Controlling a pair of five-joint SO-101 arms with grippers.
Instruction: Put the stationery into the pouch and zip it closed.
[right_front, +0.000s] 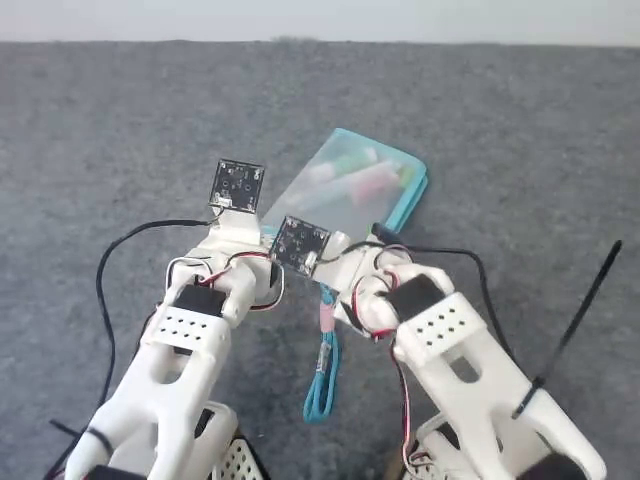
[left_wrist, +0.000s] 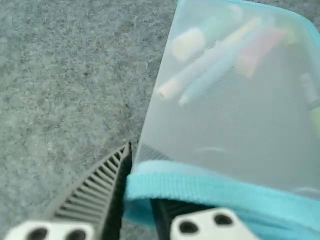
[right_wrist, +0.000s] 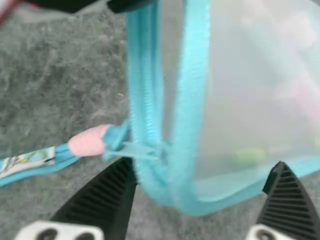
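Observation:
A translucent pouch (right_front: 345, 195) with turquoise trim lies mid-table, and several pens and markers (right_front: 365, 175) show through its side. In the left wrist view my left gripper (left_wrist: 137, 195) is shut on the pouch's turquoise edge (left_wrist: 200, 187), and pens (left_wrist: 210, 65) lie inside. My right gripper (right_wrist: 195, 195) is open, its fingers wide on either side of the pouch's zipper edge (right_wrist: 142, 90). The zipper pull with a pink tab (right_wrist: 90, 142) sits just beside one finger (right_wrist: 105, 197).
A turquoise wrist strap (right_front: 322, 385) trails from the pink tab (right_front: 326, 318) toward the arm bases. Black cables (right_front: 105, 290) loop beside both arms, and a black cable tie (right_front: 580, 310) sticks up at the right. Grey carpet (right_front: 100, 130) surrounds the pouch.

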